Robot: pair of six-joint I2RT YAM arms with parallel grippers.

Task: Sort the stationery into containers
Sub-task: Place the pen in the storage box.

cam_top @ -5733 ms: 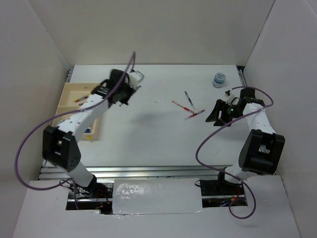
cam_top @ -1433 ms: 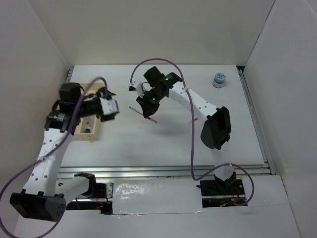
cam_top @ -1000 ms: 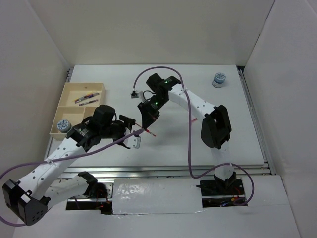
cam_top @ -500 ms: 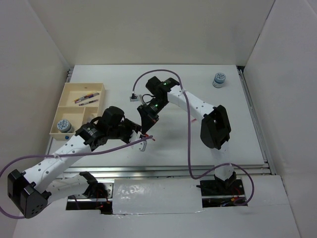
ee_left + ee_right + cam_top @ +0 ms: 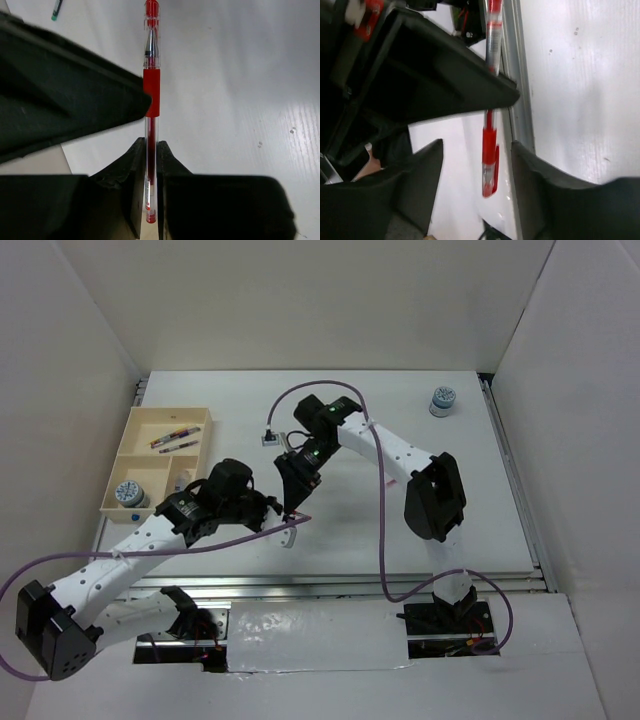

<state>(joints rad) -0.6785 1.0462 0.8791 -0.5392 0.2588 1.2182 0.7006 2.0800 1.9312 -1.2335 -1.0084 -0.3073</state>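
The left gripper (image 5: 151, 150) is squeezed shut on a red pen (image 5: 151, 90). Its two black fingers (image 5: 135, 165) press the clear part of the pen from both sides, close to the back end. The rest of the pen sticks out past them, with the red rubber grip farther out. The right gripper (image 5: 477, 157) is at the same pen, but its jaws are let go. Its two fingers (image 5: 427, 170) stand wide apart. The end of the pen with the red grip hangs in the gap between them, and there is room on each side of it. In the left wrist view, one right finger shows as a big black wedge with its tip right beside the red grip. I cannot tell if it touches the pen there. Seen from above, the two arms meet over the white table (image 5: 500, 490), a little left of the middle and toward the near side, and the pen is held there between them. The light wood tray (image 5: 170, 410) sits at the far left of the table, well apart from the red pen. Three pens (image 5: 177, 440) lie in the far part of the tray. A small blue and white roll (image 5: 127, 493) sits in the tray's near left corner box. Another roll (image 5: 441, 399) stands on the table near the far right corner, well apart from both grippers.
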